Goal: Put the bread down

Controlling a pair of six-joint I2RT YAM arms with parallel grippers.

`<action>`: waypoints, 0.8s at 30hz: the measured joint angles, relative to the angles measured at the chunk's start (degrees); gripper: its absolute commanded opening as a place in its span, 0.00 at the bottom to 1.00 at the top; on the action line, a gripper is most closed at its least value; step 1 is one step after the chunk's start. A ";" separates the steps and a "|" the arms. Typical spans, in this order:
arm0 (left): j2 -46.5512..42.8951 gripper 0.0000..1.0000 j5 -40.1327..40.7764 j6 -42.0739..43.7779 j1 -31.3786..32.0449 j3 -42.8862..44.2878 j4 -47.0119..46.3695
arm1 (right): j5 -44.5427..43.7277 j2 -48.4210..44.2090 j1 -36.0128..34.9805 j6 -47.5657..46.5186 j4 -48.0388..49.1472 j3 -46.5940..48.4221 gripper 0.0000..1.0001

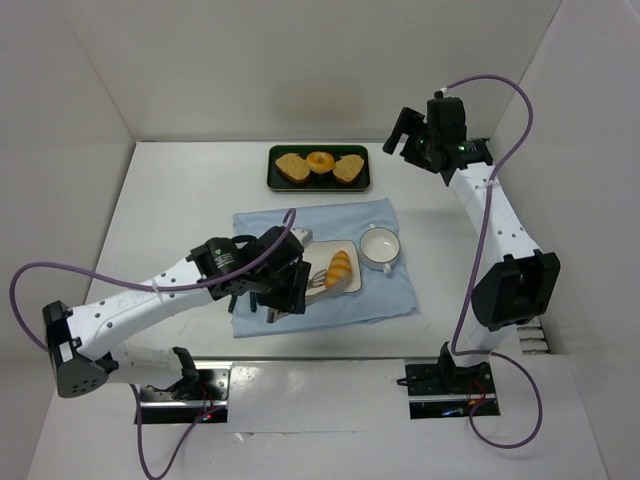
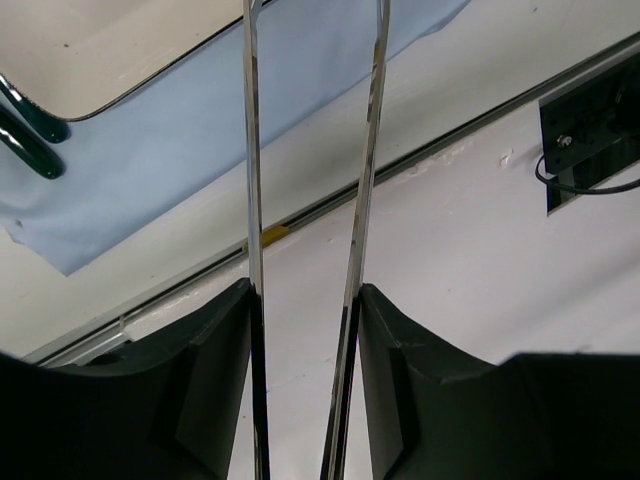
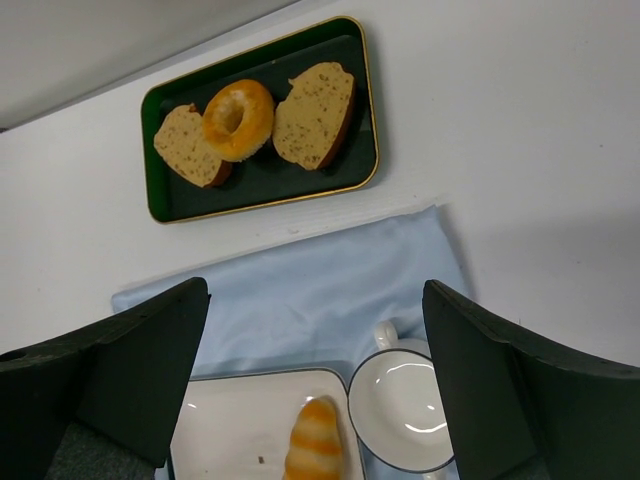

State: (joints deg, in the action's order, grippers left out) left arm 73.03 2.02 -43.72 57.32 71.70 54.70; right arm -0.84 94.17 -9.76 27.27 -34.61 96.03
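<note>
Bread: plump golden roll with faint cross ridges, lying on the white rectangular plate, toward its right half, long axis running near to far.
Plate: sits on the blue cloth, mid counter.
White cup: on the same cloth, just beside the plate's right edge, handles toward the far and near sides. Nothing shows inside it.
Left claw: well above the plate's near-left corner, clamped on metal tongs. In the left wrist view both shiny blades run up between the two black fingers, which press on them from outside.
Tongs, tips: point across the plate toward the roll's left side. Can't tell whether they touch it.
Right claw: raised at the far right, well apart from the plate, spread wide with nothing between its fingers. Its camera looks down on tray, cloth, cup and roll.
Green tray: gold rim, on the bare counter beyond the cloth's far edge.
Tray contents: two brown toast slices, an orange ring-shaped bun between them and overlapping the left one.
</note>
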 measured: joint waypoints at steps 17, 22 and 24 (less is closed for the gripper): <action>-13.07 0.55 10.69 -3.32 0.00 0.63 4.55 | 1.55 -2.89 0.00 0.13 0.74 -5.66 0.93; -12.92 0.55 16.92 -4.48 -2.14 -1.40 2.62 | 1.81 -8.63 0.00 0.07 0.04 -9.62 0.93; -12.72 0.55 18.45 -4.55 -5.09 -3.13 1.33 | 1.81 -10.62 0.00 -0.15 -0.11 -10.25 0.93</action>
State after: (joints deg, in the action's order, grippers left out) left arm 60.31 20.47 -48.27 52.23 68.58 56.03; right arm 0.97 83.55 -9.76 27.11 -34.72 85.78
